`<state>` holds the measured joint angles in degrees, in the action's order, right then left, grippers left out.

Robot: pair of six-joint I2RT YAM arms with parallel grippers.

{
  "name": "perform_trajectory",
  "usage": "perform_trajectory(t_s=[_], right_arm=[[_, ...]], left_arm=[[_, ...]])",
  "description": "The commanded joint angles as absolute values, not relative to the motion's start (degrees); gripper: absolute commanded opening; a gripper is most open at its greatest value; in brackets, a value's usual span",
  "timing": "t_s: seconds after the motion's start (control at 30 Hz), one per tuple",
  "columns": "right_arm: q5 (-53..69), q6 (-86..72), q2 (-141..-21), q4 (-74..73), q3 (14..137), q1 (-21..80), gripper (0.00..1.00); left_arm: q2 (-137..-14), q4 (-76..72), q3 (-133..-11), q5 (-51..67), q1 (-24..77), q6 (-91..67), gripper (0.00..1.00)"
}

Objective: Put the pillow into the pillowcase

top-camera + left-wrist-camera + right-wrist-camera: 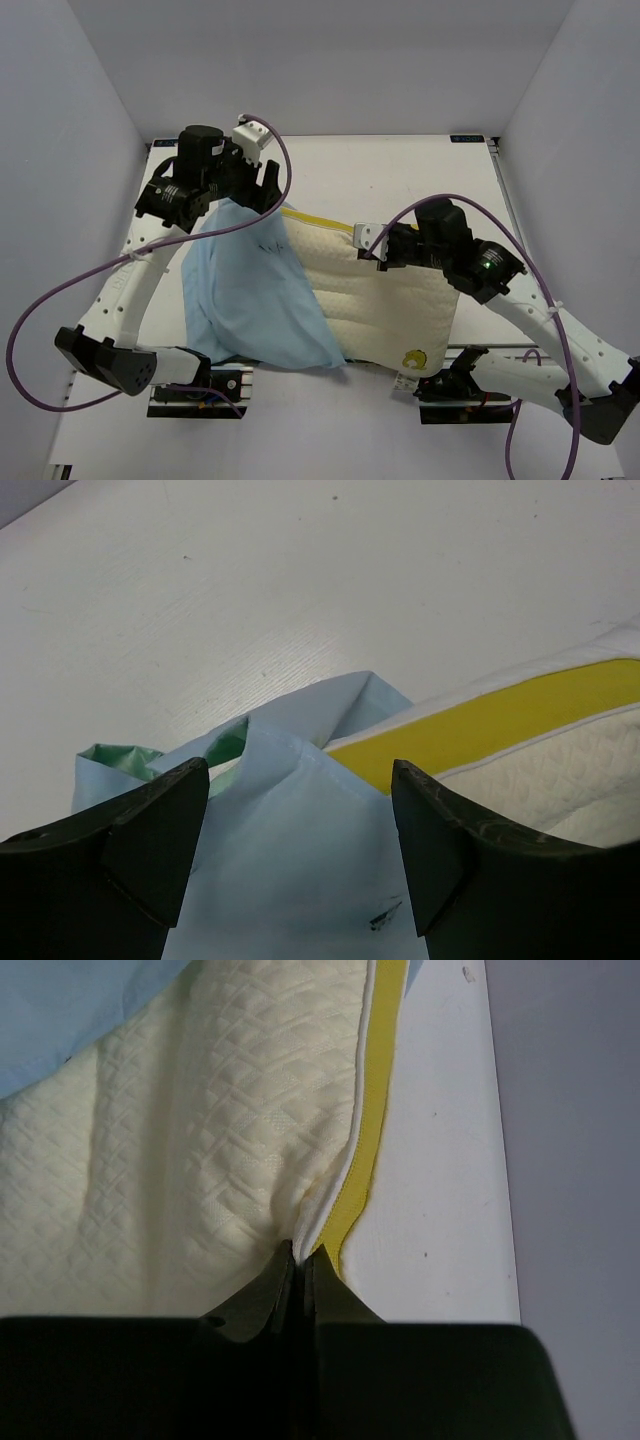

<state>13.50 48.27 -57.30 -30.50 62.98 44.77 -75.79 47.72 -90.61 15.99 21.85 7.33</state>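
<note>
Near edge: pillowcase [250, 300] draped blue side up over left part of pillow [385, 300]. Middle of table [400, 170]: right gripper [300, 1255], jaws pressed together on pillow's yellow rim. Far back: left gripper [300, 780], jaws wide apart, straddling pillowcase's bunched corner, gripping nothing. Hidden under cloth: pillow's left end.

pillowcase [245, 300] over left end of pillow [390, 290], pillow's yellow rim held up off table [400, 170]

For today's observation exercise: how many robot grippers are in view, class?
2. The left gripper stands open over the pillowcase; the right gripper is shut on the pillow at its yellow rim.
</note>
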Motion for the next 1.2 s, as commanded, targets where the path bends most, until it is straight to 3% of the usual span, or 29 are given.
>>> perform_trajectory(t_s=[0.0,0.17,0.23,0.37,0.7,0.8,1.07,1.17], right_arm=[[18.19,50.36,-55.20,-31.46,63.28,45.70,0.00],[19.34,51.68,-54.58,-32.52,62.75,46.05,0.00],[19.16,51.85,-54.49,-32.52,62.49,46.05,0.00],[19.07,51.94,-54.14,-32.26,61.70,46.05,0.00],[20.21,51.15,-54.67,-32.17,62.31,46.05,0.00],[20.39,50.89,-54.67,-32.34,62.58,46.05,0.00],[21.53,50.54,-54.75,-32.61,62.75,46.05,0.00],[22.15,50.27,-54.84,-32.52,62.75,46.05,0.00]], left_arm=[[-75.67,48.78,-90.53,17.58,21.88,8.26,0.83],[-76.29,49.04,-91.32,17.84,21.80,8.61,0.81],[-76.81,50.09,-91.84,18.81,21.88,8.79,0.78],[-76.29,51.77,-91.94,18.46,21.80,8.97,0.61],[-73.22,53.18,-86.41,19.51,21.80,9.49,0.50],[-73.30,52.39,-85.00,19.25,21.80,8.88,0.43],[-75.94,50.81,-87.36,20.04,21.80,5.89,0.02],[-75.50,48.17,-88.59,20.30,21.80,3.78,0.00]])
